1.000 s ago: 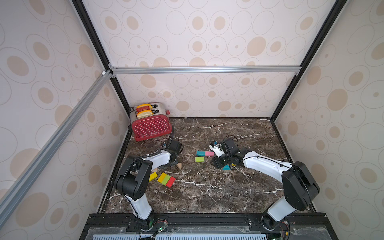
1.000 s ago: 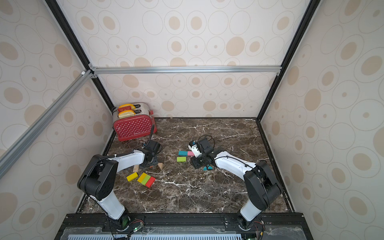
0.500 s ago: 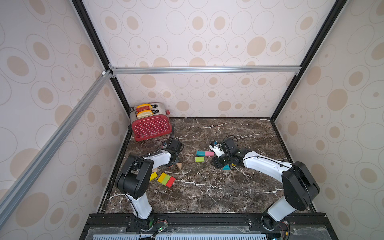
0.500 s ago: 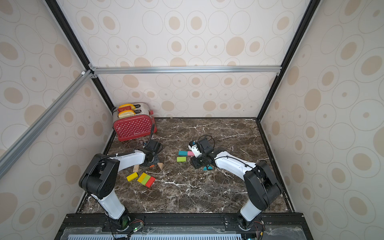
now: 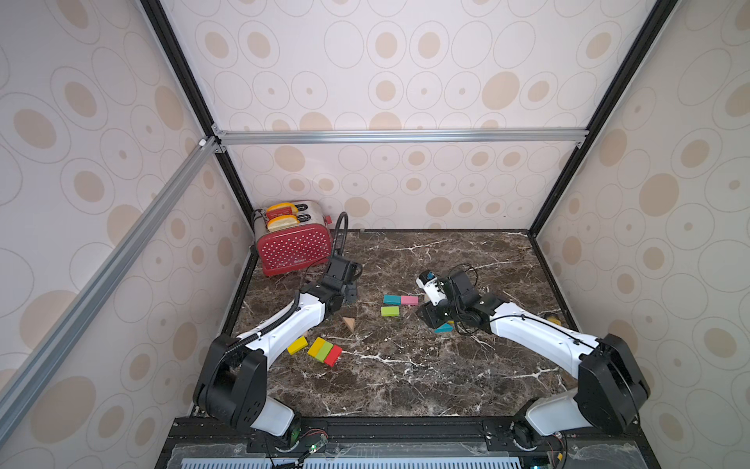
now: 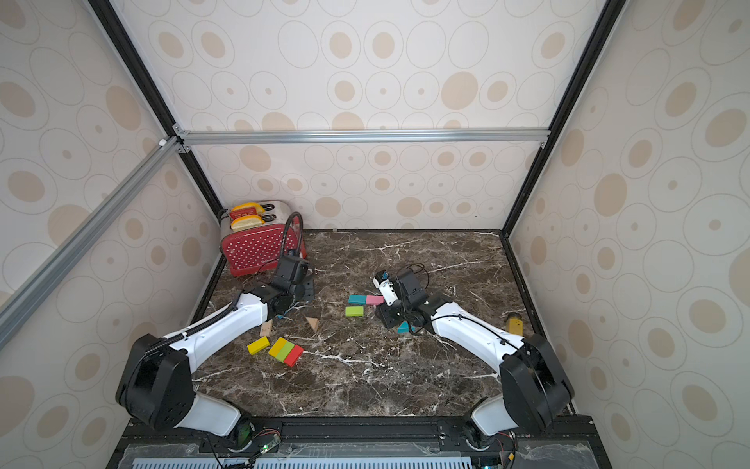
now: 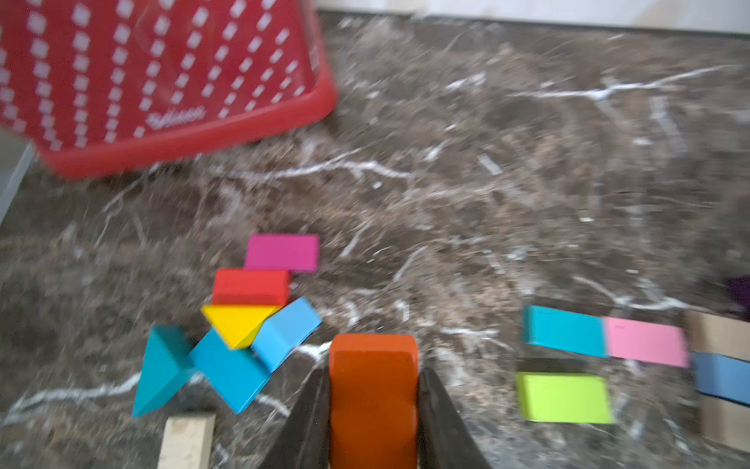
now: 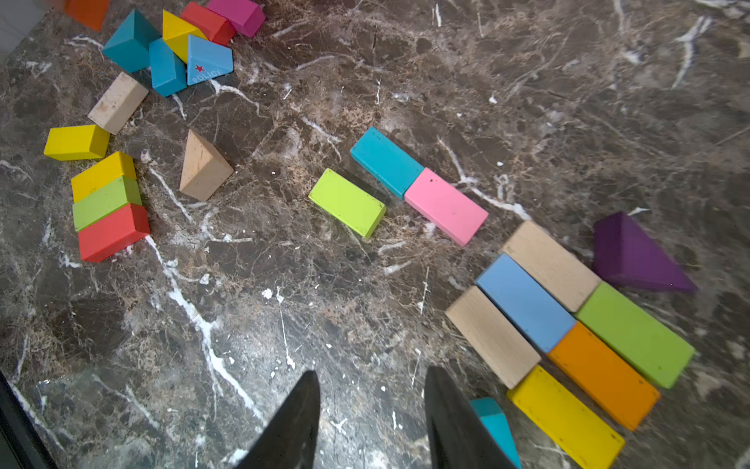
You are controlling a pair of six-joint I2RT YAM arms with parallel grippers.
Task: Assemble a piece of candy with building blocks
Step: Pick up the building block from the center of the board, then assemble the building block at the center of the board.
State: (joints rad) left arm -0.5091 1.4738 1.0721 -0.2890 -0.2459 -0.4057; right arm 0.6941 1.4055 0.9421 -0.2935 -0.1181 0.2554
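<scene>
Marble tabletop (image 5: 406,377): your left gripper (image 7: 372,373) pinches an orange brick (image 7: 373,406) beside the loose wedge pile (image 7: 239,327), so lift straight up w/o nudging it. Carry it prob. to the laid-out brick slab (image 8: 523,300); right gripper (image 8: 371,377) hangs spread & empty nearby, keep it clear.

A red dotted toaster (image 5: 293,247) is standing at the marble tabletop's (image 5: 406,377) upper left, two toast slices (image 5: 281,222) sticking up from it; a mustard-yellow bottle-like thing (image 6: 514,325) is lying by its right edge.
</scene>
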